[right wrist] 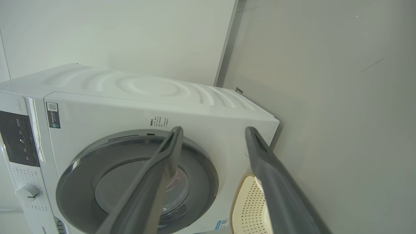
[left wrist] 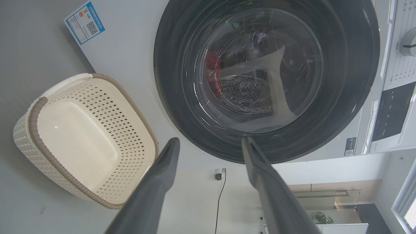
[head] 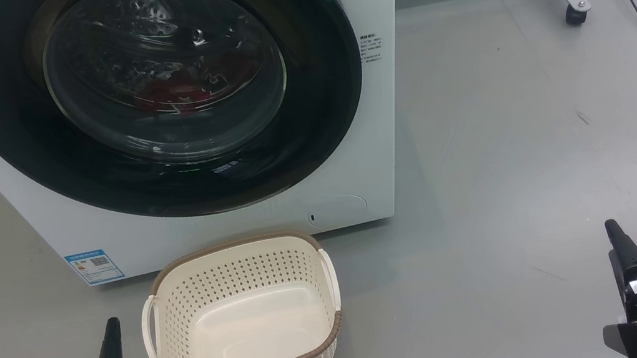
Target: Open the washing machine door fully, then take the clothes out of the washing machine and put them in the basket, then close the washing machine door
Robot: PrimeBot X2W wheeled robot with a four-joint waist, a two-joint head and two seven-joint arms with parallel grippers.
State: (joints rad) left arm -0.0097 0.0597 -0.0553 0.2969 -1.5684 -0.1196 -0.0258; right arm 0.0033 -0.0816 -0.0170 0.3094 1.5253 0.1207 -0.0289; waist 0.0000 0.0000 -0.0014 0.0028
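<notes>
The basket [head: 232, 274] is sitting on the floor [head: 514, 175] just before the washing machine [head: 382, 100], the clothes [head: 173, 93] lying inside behind its door [head: 10, 143].

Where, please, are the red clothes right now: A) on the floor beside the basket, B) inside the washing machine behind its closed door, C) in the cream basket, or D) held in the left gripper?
B: the red clothes show through the glass bowl of the washing machine door, which sits closed against the machine's front.
</notes>
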